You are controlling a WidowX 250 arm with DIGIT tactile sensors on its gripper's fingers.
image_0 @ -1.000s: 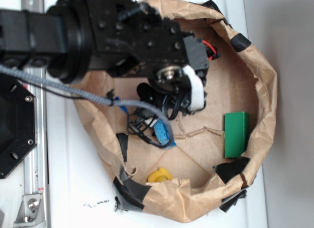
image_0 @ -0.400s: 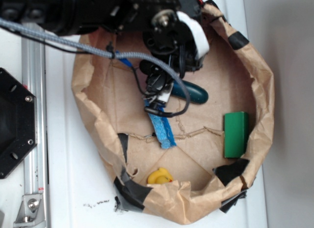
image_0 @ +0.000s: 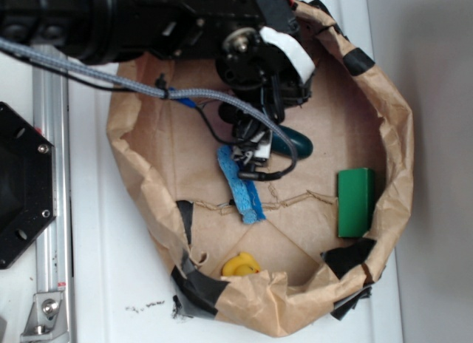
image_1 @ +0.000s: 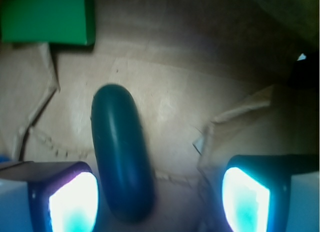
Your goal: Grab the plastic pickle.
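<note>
Though half hidden, pickle (image_0: 294, 142) between claw (image_1: 159, 194) fingers.

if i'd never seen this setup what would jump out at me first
The black robot arm fills the top of the exterior view, its pincer down inside a crumpled brown paper bin. In the wrist view the jaws stand open, with the dark green plastic pickle lying between them, closer to the left pad. A bright green block sits by the bin's right wall, a blue sponge mid-floor and a yellow toy near the bottom.
</note>
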